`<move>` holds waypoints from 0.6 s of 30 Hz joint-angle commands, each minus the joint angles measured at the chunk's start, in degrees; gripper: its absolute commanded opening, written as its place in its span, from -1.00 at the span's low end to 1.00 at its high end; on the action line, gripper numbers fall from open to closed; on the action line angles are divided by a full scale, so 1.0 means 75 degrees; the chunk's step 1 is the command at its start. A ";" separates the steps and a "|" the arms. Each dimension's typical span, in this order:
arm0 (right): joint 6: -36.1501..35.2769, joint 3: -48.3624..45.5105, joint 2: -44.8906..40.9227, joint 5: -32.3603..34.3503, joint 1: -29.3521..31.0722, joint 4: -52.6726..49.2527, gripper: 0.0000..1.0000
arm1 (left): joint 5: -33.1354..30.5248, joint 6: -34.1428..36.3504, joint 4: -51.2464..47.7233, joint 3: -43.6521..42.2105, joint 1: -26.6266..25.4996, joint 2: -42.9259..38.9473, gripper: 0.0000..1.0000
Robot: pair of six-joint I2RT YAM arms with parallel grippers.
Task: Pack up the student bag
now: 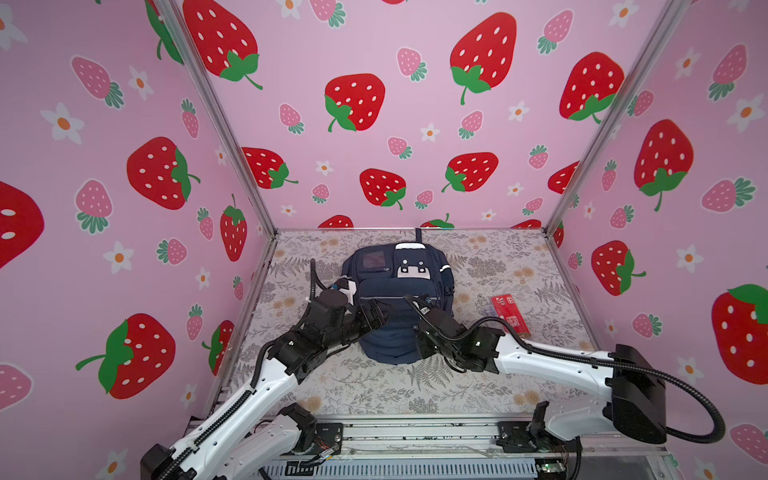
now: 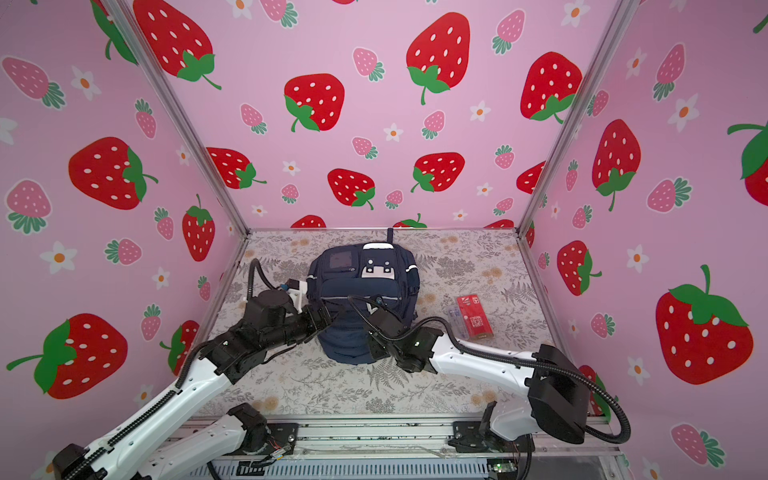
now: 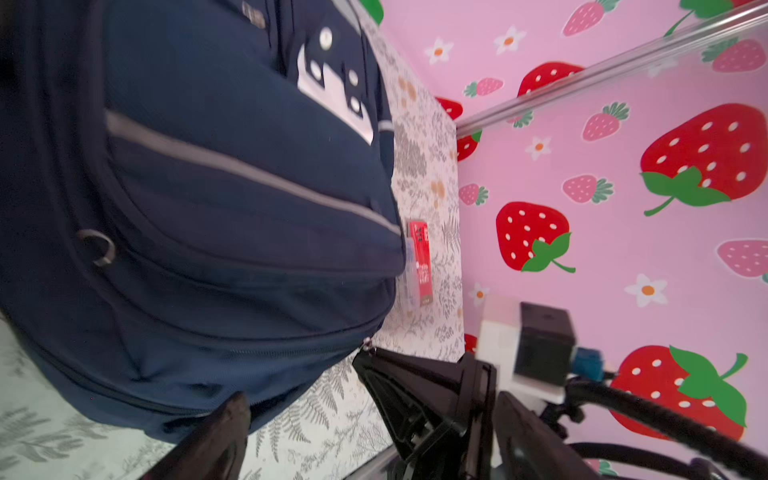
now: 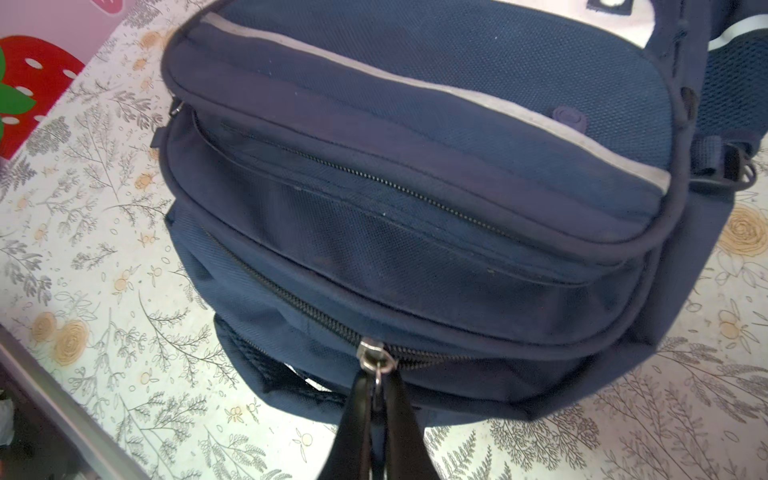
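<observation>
The student bag lies flat at the middle of the tabletop, its top loop towards the back edge. My right gripper is pinched tight on the zipper pull of a large compartment, whose zip looks closed on both sides of the slider. My left gripper moves wide and empty through the air above the bag's front. A red packet lies outside the bag, near the right edge. I judge packing barely begun: opening, loading and closing all remain.
</observation>
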 commanded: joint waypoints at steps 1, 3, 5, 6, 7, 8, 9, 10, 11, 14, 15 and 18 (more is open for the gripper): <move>0.0161 -0.0080 -0.0389 -0.0256 0.0073 0.0077 -1.00 | -0.0263 -0.1039 0.0845 -0.0276 -0.0469 0.0432 0.75; 0.0179 -0.0078 -0.0452 -0.0292 0.0070 0.0102 -1.00 | -0.0408 -0.1154 0.0900 -0.0269 -0.0749 0.0668 0.72; 0.0197 -0.0087 -0.0487 -0.0321 0.0070 0.0119 -1.00 | -0.0614 -0.1226 0.0740 -0.0200 -0.0964 0.0778 0.72; 0.0217 -0.0103 -0.0490 -0.0298 0.0070 0.0125 -1.00 | -0.0638 -0.1283 0.0684 -0.0191 -0.1031 0.0795 0.72; 0.0226 -0.0105 -0.0490 -0.0281 0.0070 0.0138 -1.00 | -0.0642 -0.1394 0.0627 -0.0197 -0.1107 0.0809 0.72; 0.0243 -0.0125 -0.0490 -0.0242 0.0070 0.0141 -1.00 | -0.0890 -0.1512 0.0559 -0.0213 -0.1178 0.0840 0.73; 0.0244 -0.0128 -0.0481 -0.0239 0.0080 0.0167 -1.00 | -0.0971 -0.1615 0.0498 -0.0229 -0.1231 0.0844 0.73; 0.0211 -0.0117 -0.0456 -0.0287 0.0084 0.0199 -1.00 | -0.1056 -0.1716 0.0465 -0.0286 -0.1245 0.0874 0.74; 0.0169 -0.0117 -0.0462 -0.0342 0.0091 0.0241 -1.00 | -0.1140 -0.1848 0.0467 -0.0356 -0.1238 0.0890 0.75; 0.0029 -0.0087 -0.0454 -0.0444 0.0159 0.0345 -1.00 | -0.1179 -0.2014 0.0775 -0.0490 -0.0999 0.0964 0.72; -0.0016 -0.0075 -0.0454 -0.0456 0.0192 0.0355 -1.00 | -0.1176 -0.2042 0.0827 -0.0473 -0.0886 0.0993 0.70; -0.0136 -0.0104 -0.0449 -0.0572 0.0319 0.0400 -1.00 | -0.0995 -0.2123 0.1196 -0.0433 -0.0523 0.1128 0.58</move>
